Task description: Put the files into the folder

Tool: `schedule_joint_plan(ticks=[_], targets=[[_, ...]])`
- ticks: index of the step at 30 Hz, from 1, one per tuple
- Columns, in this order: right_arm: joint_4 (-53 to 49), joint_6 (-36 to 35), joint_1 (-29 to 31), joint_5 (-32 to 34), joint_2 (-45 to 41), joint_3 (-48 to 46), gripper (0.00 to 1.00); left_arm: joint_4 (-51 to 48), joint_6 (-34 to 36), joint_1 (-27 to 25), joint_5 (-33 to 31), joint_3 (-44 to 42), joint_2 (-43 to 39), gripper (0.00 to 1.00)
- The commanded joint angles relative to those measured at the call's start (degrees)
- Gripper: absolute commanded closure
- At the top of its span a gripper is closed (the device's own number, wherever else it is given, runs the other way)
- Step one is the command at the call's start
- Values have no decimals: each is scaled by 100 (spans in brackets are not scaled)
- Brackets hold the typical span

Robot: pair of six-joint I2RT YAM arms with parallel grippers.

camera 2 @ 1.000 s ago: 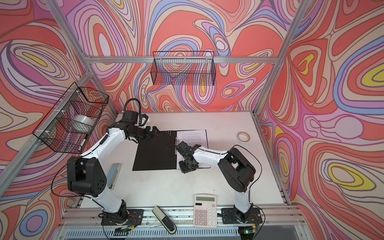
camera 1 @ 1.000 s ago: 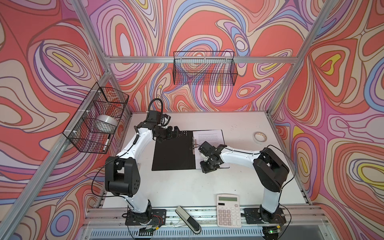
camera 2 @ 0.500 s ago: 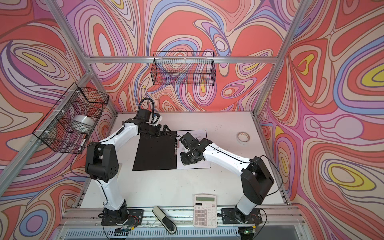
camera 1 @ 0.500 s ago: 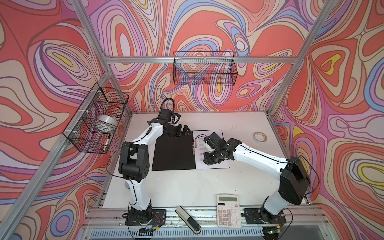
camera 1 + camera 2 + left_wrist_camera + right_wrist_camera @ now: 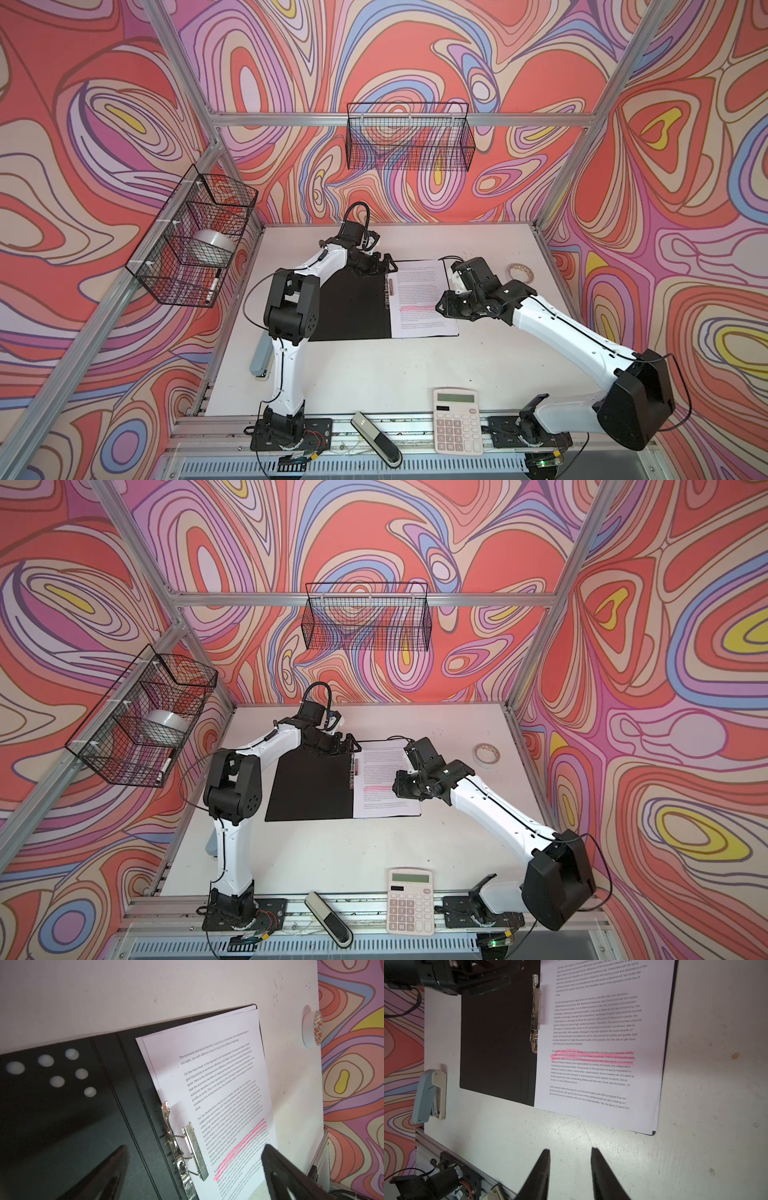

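Several sheets: we find the files [image 5: 415, 286] [image 5: 376, 766] [image 5: 218, 1084] [image 5: 596, 1032], white paper sheets printed with dense black text and one passage highlighted pink, stacked flat on the right half of the folder, slightly fanned at the far corner.
Cover: the folder [image 5: 353, 307] [image 5: 311, 787] [image 5: 72, 1115] [image 5: 496, 1043], thin plastic, lies open and flat on the white table [image 5: 374, 374] [image 5: 332, 854], black inside facing up; its left half is bare.
Spine: the metal spine clip [image 5: 389, 291] [image 5: 354, 773] [image 5: 187, 1151] [image 5: 535, 1014] runs between the halves, its bar over the sheets' left margin; whether it presses them down we cannot tell.
Left arm: the left gripper [image 5: 380, 266] [image 5: 347, 746] [image 5: 196, 1147] hangs over the folder's far end at the spine, jaws spread wide with nothing grasped; one finger [image 5: 286, 1174] shows over the sheets. We cannot tell whether it touches the folder.
Right arm: the right gripper [image 5: 440, 306] [image 5: 395, 785] [image 5: 570, 1149] stands over the sheets' right part in both top views, jaws partly apart and holding nothing; its wrist view shows bare table between them.
Table top: a white roll of tape [image 5: 519, 272] [image 5: 487, 754] [image 5: 310, 1028] lies right of the folder, well apart; a pale blue stapler [image 5: 259, 359] [image 5: 428, 1095] lies left of it; a white calculator [image 5: 459, 422] [image 5: 411, 899] and a black and silver oblong device [image 5: 376, 438] [image 5: 328, 920] sit at the near edge.
Walls: a black wire basket [image 5: 409, 137] [image 5: 365, 617] hangs at the back; a second wire basket [image 5: 166, 266] [image 5: 108, 746] hangs on the left wall, with a pale roll [image 5: 212, 245] inside.
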Motion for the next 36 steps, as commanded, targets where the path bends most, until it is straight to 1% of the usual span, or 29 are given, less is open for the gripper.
schedule_joint_plan(ticks=[1,7,13,25,31,36], targets=[[111,-8,-121,-157,-20,-15,65,130,-40,-16,33,159,189,0],[252,-14,-396,-348,0,-104,65,185,-134,-16,141,285,382,0],[438,22,-502,-465,8,-279,65,206,-228,-16,303,380,528,0],[556,-2,-579,-602,128,-363,65,361,-439,-16,477,474,725,0],[598,-2,-593,-642,164,-390,65,514,-718,-16,833,533,823,0],[602,-13,-593,-668,191,-399,65,609,-876,-14,985,551,865,0]])
